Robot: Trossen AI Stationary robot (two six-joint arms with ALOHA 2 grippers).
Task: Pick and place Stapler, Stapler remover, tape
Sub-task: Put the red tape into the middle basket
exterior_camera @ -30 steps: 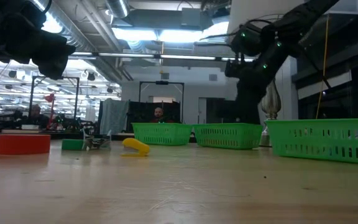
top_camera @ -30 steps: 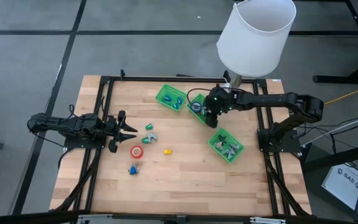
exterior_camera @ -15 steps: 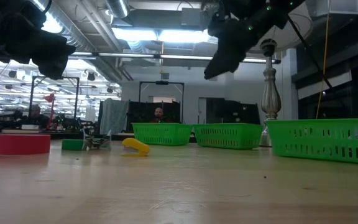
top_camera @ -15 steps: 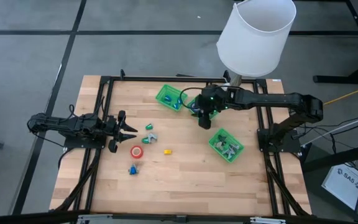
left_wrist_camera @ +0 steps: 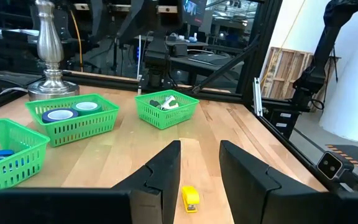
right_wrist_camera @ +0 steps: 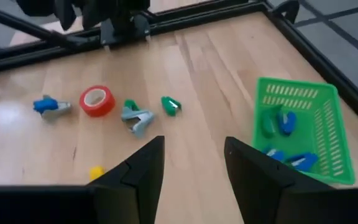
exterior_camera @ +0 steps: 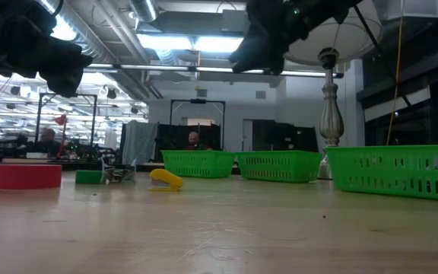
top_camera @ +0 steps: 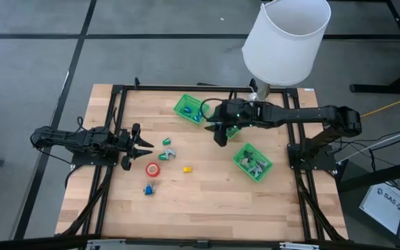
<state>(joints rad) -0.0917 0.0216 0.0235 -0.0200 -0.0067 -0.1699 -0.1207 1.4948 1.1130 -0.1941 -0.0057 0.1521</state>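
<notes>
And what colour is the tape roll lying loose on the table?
Red, with a white core. The tape roll shows best in the right wrist view.

Grey floor (top_camera: 33, 62), white lampshade (top_camera: 287, 40), silver lamp stem (exterior_camera: 328, 114), ceiling lights (exterior_camera: 175, 42).

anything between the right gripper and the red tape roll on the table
In the high view, a green item and a grey stapler remover lie between the right gripper and the red tape roll.

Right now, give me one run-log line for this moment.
right gripper: open, empty, above table between baskets and loose items | left gripper: open, waiting at left edge | red ring-shaped tape roll: on table, not yet picked
</notes>
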